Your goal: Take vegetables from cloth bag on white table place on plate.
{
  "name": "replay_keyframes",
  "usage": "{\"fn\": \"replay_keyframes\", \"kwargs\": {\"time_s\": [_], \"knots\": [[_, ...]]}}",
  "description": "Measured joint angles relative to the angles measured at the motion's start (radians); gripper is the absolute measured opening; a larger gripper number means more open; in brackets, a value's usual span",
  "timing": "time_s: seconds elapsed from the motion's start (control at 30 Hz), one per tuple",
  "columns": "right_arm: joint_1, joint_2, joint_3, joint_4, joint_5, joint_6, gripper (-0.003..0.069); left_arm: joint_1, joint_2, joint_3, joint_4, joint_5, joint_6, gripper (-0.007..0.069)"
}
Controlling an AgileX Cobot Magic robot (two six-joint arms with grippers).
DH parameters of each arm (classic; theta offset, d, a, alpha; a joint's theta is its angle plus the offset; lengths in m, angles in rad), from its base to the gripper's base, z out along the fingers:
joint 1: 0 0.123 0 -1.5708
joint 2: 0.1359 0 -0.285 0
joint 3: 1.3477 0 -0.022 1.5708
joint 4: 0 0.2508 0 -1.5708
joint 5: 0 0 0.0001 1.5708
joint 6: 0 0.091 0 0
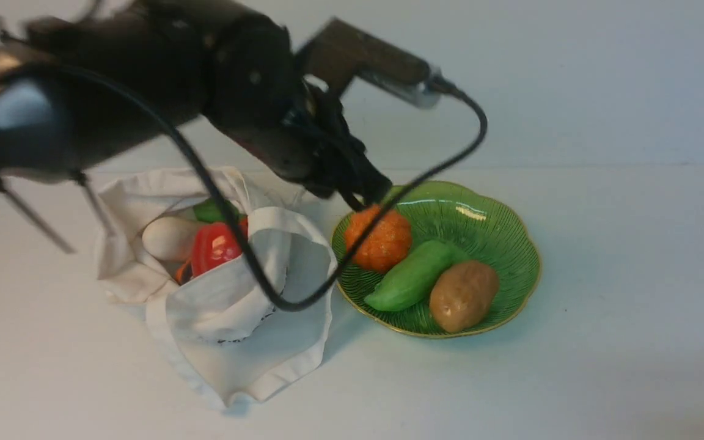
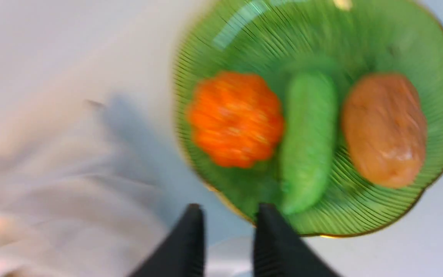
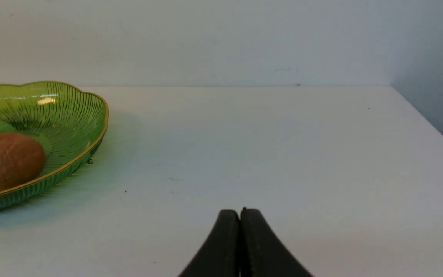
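The green plate (image 1: 498,244) holds the orange pumpkin (image 1: 379,239), the light green pod (image 1: 413,276) and the brown potato (image 1: 464,295). The cloth bag (image 1: 230,305) lies left of it with the red pepper (image 1: 214,247), the white oval (image 1: 168,238) and a green piece (image 1: 208,211) inside. My left gripper (image 1: 367,195) hangs well above the plate's left side, over the pumpkin; in the left wrist view it (image 2: 229,209) is open and empty, with pumpkin (image 2: 235,119), pod (image 2: 308,138) and potato (image 2: 385,129) on the plate (image 2: 360,215) beyond. My right gripper (image 3: 240,211) is shut and empty over the white table (image 3: 263,146).
A black cable (image 1: 266,287) from the left arm loops down across the bag and the plate's left edge. In the right wrist view the plate (image 3: 79,115) is off to one side and the table's far edge meets a pale wall (image 3: 221,38).
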Motion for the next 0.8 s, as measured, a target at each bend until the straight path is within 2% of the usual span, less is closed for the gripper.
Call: {"fn": "replay_keyframes", "kwargs": {"time_s": [0.1, 0.2, 0.3, 0.57, 0.8], "knots": [[0.0, 0.0, 0.0, 0.0, 0.0, 0.0, -0.001, 0.0, -0.145, 0.0, 0.035, 0.031, -0.026, 0.0011], [0.0, 0.0, 0.0, 0.0, 0.0, 0.0, -0.001, 0.0, -0.265, 0.0, 0.024, 0.064, -0.034, -0.0003], [0.0, 0.0, 0.0, 0.0, 0.0, 0.0, -0.001, 0.0, -0.452, 0.037, -0.04, 0.074, -0.039, -0.0005], [0.0, 0.0, 0.0, 0.0, 0.0, 0.0, -0.001, 0.0, -0.787, 0.393, -0.067, -0.148, -0.046, -0.0005], [0.0, 0.0, 0.0, 0.0, 0.0, 0.0, -0.001, 0.0, -0.94, 0.62, -0.145, -0.193, -0.091, -0.0005]]}}
